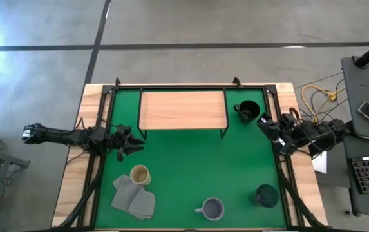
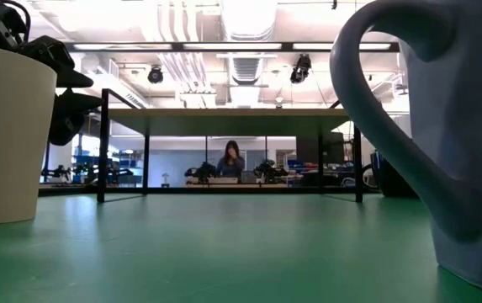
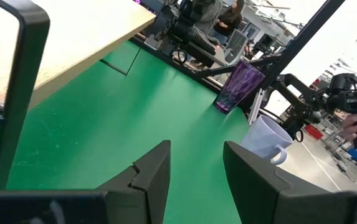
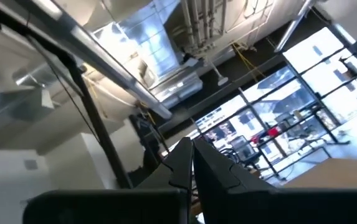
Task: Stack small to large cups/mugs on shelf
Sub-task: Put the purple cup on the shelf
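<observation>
Shelf: low light-wood board on black legs (image 1: pixel 183 109), long axis across the green-matted worktop (image 1: pixel 190 167), empty.
Black handled mug (image 1: pixel 247 111): just beside shelf's right end.
Tan handleless cup (image 1: pixel 140 174), lavender-grey handled mug (image 1: pixel 212 208), purple tumbler (image 1: pixel 266 194): well before shelf.
Left gripper (image 1: pixel 130 142): near shelf's left corner, fingers apart.
Right gripper (image 1: pixel 264 122): fingers together.

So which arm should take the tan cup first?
Left. The left gripper hangs open at the mat's left edge, just above the tan cup. The right gripper, shut, sits across the mat beside the black mug.
</observation>
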Controlling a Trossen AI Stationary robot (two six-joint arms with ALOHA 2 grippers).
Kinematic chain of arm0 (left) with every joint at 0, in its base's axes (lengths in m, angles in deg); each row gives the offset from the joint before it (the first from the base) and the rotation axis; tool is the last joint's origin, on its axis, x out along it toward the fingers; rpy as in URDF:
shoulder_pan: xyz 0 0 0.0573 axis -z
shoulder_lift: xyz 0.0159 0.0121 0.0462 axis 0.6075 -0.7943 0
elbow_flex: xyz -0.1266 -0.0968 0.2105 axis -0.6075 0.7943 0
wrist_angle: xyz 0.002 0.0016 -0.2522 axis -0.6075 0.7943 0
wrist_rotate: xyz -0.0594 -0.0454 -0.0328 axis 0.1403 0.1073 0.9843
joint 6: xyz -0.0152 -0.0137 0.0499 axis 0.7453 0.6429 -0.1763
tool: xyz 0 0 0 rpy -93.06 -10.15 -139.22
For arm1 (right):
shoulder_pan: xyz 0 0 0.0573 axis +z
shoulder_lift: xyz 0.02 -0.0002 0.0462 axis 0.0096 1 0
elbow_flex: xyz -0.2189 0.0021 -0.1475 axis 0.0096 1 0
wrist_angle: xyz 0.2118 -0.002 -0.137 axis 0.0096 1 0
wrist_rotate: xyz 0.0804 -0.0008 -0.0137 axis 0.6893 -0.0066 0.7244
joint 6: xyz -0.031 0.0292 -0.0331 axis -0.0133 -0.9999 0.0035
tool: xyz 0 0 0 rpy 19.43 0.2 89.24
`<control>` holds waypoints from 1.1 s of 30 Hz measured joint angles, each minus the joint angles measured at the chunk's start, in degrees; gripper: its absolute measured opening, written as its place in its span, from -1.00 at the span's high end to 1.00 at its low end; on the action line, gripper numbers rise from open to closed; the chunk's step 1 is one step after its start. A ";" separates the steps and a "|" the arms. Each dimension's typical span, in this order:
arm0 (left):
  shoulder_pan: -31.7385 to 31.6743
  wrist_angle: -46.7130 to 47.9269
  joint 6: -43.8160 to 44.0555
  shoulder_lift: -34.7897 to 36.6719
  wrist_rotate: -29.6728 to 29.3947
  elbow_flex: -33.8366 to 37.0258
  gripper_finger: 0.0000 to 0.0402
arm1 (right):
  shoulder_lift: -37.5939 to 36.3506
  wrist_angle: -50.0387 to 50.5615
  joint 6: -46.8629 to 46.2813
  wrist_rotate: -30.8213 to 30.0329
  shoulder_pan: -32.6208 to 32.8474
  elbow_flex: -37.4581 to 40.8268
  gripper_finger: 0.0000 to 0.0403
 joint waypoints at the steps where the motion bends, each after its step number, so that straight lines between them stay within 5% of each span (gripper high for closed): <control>1: 0.01 0.02 0.00 -0.02 0.02 0.00 0.33 | 0.04 -0.35 -1.61 0.34 -0.01 0.00 0.96; 5: -0.01 0.00 0.00 0.00 0.02 0.00 0.33 | 0.09 -0.24 -10.02 1.89 0.00 0.00 0.96; 11: 0.00 0.00 0.00 0.00 0.04 0.01 0.33 | 0.43 -0.49 -9.46 -1.45 -0.02 0.00 0.96; 21: 0.01 0.00 0.00 -0.01 0.20 0.01 0.33 | 4.90 -0.67 -16.37 1.71 -0.02 0.00 0.96; 33: 0.01 0.01 0.00 -0.01 0.17 0.00 0.33 | 6.39 -3.96 -12.40 -1.63 -0.02 0.00 0.96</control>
